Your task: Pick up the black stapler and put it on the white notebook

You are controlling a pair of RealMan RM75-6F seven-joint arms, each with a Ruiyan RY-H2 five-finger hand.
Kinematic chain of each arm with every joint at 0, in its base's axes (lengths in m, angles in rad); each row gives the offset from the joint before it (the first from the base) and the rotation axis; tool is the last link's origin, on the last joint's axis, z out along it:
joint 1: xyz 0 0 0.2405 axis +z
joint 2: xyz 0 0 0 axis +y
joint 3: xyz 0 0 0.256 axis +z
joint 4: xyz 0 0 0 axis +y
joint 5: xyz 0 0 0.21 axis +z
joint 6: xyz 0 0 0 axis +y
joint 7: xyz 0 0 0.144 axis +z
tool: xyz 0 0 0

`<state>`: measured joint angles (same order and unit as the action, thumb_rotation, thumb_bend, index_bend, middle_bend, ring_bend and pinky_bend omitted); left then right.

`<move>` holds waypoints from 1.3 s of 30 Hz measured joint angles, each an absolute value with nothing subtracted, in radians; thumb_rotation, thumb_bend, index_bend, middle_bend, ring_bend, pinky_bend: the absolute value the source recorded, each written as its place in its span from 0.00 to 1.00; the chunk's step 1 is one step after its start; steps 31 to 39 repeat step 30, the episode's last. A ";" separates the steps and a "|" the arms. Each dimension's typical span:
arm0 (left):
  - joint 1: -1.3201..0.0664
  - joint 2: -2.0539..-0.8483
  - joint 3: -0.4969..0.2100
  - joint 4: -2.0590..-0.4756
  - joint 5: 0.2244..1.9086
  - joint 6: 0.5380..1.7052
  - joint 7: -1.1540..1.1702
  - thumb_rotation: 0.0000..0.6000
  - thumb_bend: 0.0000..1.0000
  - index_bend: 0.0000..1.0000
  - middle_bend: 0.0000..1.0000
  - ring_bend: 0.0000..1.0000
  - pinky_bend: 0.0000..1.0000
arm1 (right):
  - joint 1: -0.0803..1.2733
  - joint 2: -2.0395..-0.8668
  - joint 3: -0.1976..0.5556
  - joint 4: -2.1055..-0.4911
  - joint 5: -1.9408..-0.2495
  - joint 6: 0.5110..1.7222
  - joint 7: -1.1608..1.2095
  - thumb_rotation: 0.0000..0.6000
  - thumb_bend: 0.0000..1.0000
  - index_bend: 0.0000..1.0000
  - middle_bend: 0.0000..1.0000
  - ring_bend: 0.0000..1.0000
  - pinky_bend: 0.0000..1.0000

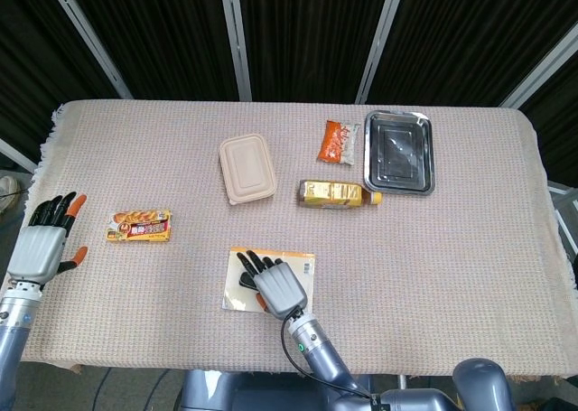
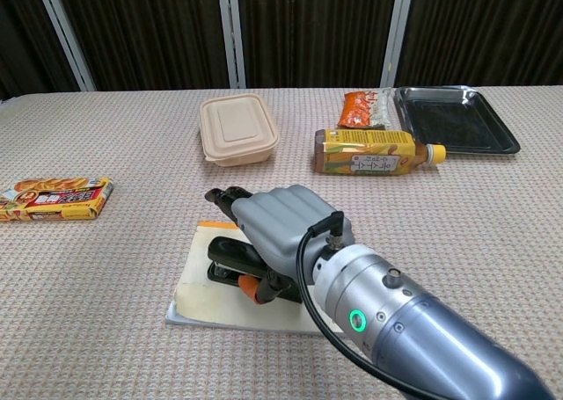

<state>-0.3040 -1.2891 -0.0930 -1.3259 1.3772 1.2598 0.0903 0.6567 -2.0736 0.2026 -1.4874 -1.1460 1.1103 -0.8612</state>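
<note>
The white notebook (image 1: 304, 270) (image 2: 199, 283) with an orange top edge lies near the table's front edge. The black stapler (image 2: 226, 267) rests flat on it, mostly covered by my right hand (image 1: 278, 289) (image 2: 286, 229). That hand hovers over the stapler with its fingers stretched out toward the far left, and its orange-tipped thumb sits beside the stapler's near side. I see no grip on the stapler. My left hand (image 1: 41, 245) is at the table's far left edge, fingers spread, holding nothing.
A snack box (image 1: 138, 224) (image 2: 54, 198) lies at the left. A beige lidded container (image 1: 246, 168), a yellow bottle on its side (image 1: 336, 193), an orange packet (image 1: 339, 142) and a black tray (image 1: 398, 152) sit toward the back.
</note>
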 measured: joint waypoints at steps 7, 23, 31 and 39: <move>-0.298 -1.288 -0.091 -1.341 1.382 1.278 0.102 1.00 0.33 0.00 0.00 0.00 0.08 | 0.631 -2.019 0.178 -1.591 -1.152 1.168 -0.892 1.00 0.26 0.00 0.00 0.09 0.31; -0.253 -1.261 -0.077 -1.422 1.418 1.382 0.157 1.00 0.32 0.00 0.00 0.00 0.08 | 0.448 -1.549 0.052 -1.851 -1.339 1.457 -0.841 1.00 0.17 0.00 0.00 0.00 0.03; -0.210 -1.249 -0.064 -1.480 1.446 1.462 0.211 1.00 0.32 0.00 0.00 0.00 0.08 | 0.362 -1.399 0.022 -1.711 -1.389 1.510 -0.478 1.00 0.17 0.00 0.00 0.00 0.03; -0.210 -1.249 -0.064 -1.480 1.446 1.462 0.211 1.00 0.32 0.00 0.00 0.00 0.08 | 0.362 -1.399 0.022 -1.711 -1.389 1.510 -0.478 1.00 0.17 0.00 0.00 0.00 0.03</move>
